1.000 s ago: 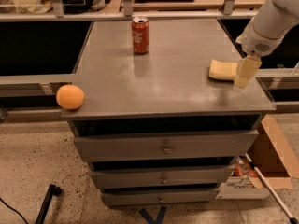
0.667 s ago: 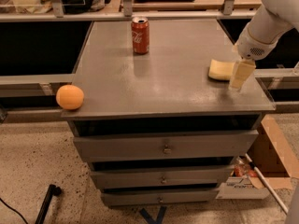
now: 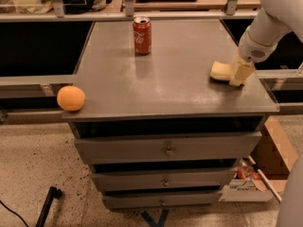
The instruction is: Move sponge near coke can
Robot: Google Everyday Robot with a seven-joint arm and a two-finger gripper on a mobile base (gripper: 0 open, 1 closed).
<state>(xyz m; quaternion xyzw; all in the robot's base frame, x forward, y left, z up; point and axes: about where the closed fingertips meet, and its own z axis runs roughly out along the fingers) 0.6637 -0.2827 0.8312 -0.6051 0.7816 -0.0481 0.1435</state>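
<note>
The pale yellow sponge [image 3: 219, 71] lies on the grey cabinet top [image 3: 165, 74] near its right edge. The red coke can [image 3: 142, 35] stands upright at the back middle of the top, far to the left of the sponge. My gripper [image 3: 240, 72] hangs from the white arm [image 3: 270, 22] and is down at the sponge's right end, touching or covering it. That end of the sponge is hidden behind the gripper.
A round orange fruit [image 3: 71, 98] sits at the front left corner of the top. The cabinet has drawers [image 3: 168, 150] below. A cardboard box [image 3: 279, 145] stands on the floor at the right. Shelves and rails run behind the cabinet.
My gripper has moved a little to the left, closing in on the sponge's right end. The can and the orange have not moved.
</note>
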